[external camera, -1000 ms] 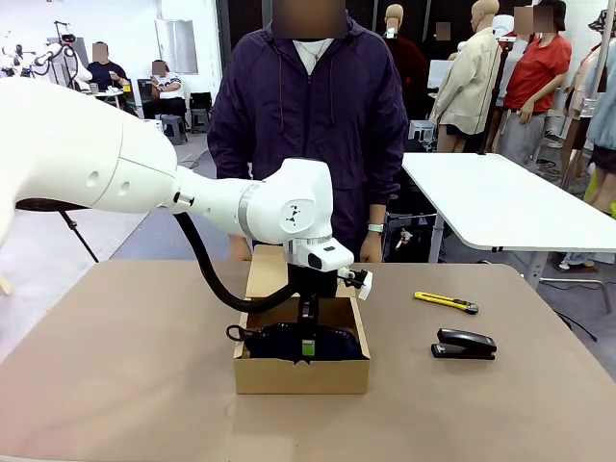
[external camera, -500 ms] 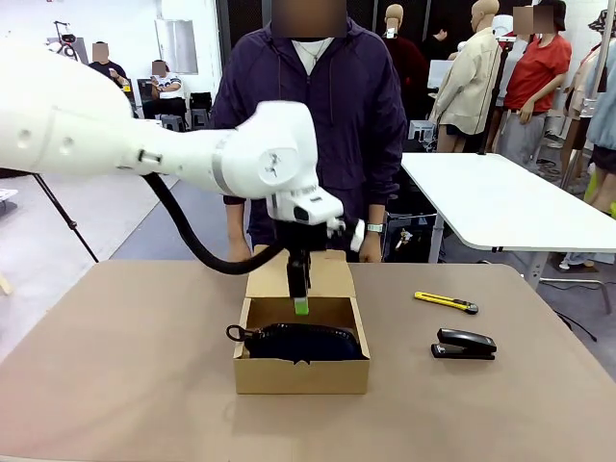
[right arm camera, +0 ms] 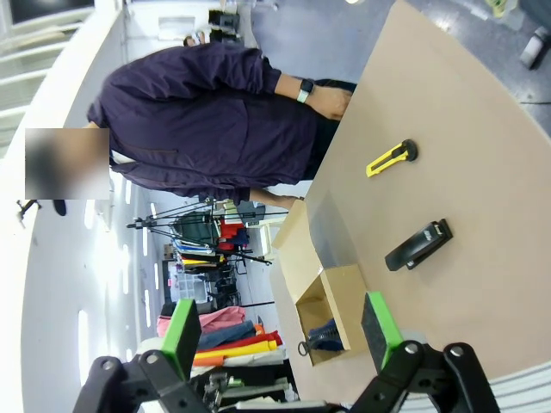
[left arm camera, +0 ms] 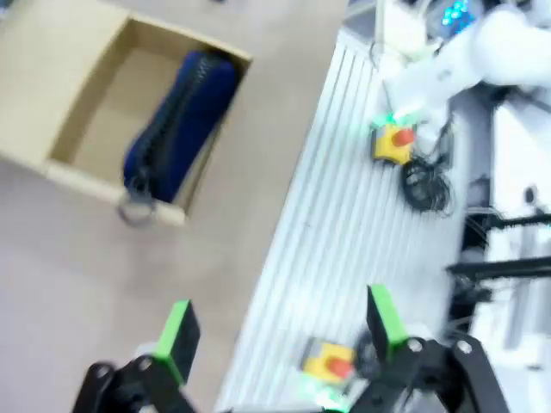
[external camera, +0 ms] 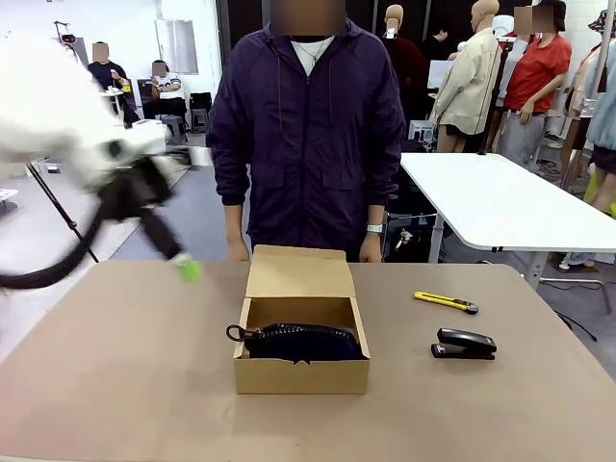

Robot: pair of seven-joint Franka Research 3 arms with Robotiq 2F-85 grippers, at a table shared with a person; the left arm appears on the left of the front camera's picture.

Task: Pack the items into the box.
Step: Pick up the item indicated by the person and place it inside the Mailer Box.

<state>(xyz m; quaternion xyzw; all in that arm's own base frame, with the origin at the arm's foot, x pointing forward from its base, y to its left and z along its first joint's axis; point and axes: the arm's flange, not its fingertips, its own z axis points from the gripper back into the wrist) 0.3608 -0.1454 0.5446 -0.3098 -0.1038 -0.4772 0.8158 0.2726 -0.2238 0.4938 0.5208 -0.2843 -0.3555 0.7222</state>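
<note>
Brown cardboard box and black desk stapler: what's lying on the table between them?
Nothing: in the front view, bare tan tabletop separates the brown cardboard box from the black desk stapler; the slim yellow utility knife lies farther back.

The navy zippered pouch [external camera: 303,342] lies inside the open cardboard box [external camera: 301,375], mid-bench. The yellow utility knife [external camera: 446,302] and black stapler [external camera: 464,344] lie toward the bench's right edge.
</note>
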